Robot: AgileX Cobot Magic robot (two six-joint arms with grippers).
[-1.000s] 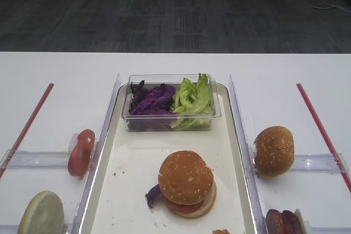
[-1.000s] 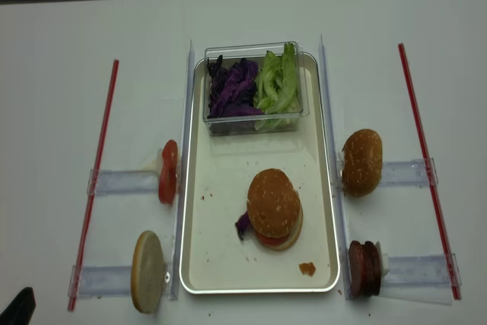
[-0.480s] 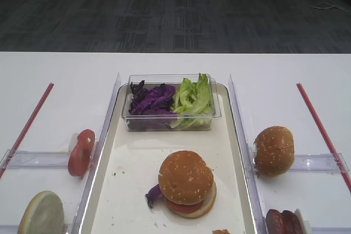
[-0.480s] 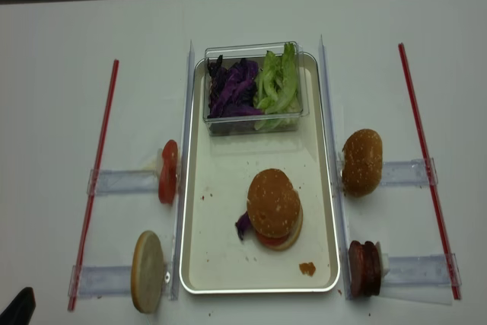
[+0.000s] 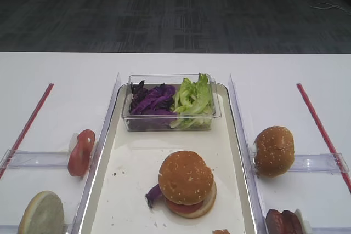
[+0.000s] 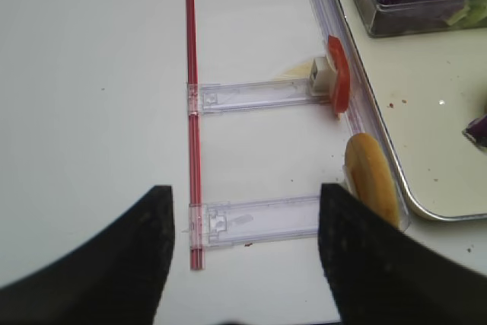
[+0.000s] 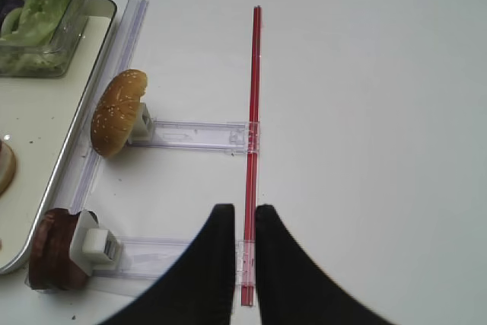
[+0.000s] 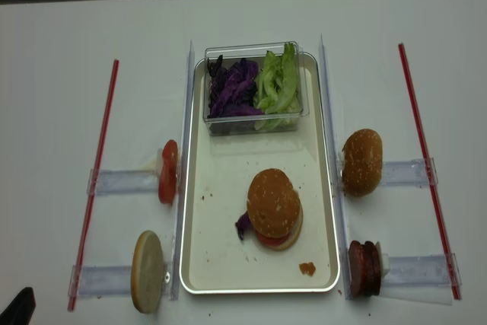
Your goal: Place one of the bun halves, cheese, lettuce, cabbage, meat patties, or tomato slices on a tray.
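White table; right tool (image 7: 243, 222) nearly closed, empty

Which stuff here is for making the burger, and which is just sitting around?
For the job:
tray
bun halves
meat patties
tomato slices
lettuce
cabbage

Just lying about:
red sticks
clear holders
clear tub
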